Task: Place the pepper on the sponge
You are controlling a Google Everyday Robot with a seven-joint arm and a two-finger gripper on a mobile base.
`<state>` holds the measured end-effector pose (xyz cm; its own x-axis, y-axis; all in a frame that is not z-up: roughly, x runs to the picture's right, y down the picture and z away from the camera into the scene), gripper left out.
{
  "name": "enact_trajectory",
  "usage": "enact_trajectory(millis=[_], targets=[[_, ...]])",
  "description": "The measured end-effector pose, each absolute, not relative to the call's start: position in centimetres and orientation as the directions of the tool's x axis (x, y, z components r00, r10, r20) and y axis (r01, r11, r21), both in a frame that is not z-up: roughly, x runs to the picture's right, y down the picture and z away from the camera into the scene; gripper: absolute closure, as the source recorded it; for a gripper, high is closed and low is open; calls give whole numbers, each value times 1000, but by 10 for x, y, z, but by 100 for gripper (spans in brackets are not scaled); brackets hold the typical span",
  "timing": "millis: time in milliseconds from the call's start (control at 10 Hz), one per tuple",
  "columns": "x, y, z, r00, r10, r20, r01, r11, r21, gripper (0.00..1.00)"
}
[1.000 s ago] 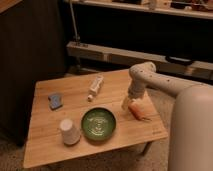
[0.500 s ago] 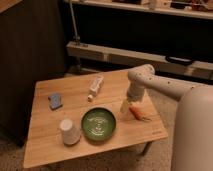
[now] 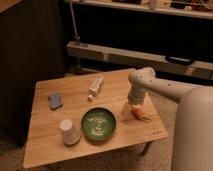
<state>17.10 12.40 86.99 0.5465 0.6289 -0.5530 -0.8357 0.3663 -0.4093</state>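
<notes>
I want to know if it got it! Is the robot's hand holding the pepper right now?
Gripper: down low at the right side of the table, right beside the pepper; open, not holding it.

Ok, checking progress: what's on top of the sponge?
Nothing; the sponge is bare on top. The pepper is across the table, by the pincer. The sponge's underside is hidden.

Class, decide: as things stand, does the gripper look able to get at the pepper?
Probably yes. The gripper hangs low right beside the pepper, and nothing appears to lie between them.
</notes>
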Motion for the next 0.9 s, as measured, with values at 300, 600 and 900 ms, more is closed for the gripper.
enact_trajectory(millis=[300,600,900], targets=[[176,132,874,546,620,-564,-836,360,-413,20],[174,141,880,545,612,-572,-837,355,-417,20],[177,147,883,541,606,-584,-840,345,-419,20]])
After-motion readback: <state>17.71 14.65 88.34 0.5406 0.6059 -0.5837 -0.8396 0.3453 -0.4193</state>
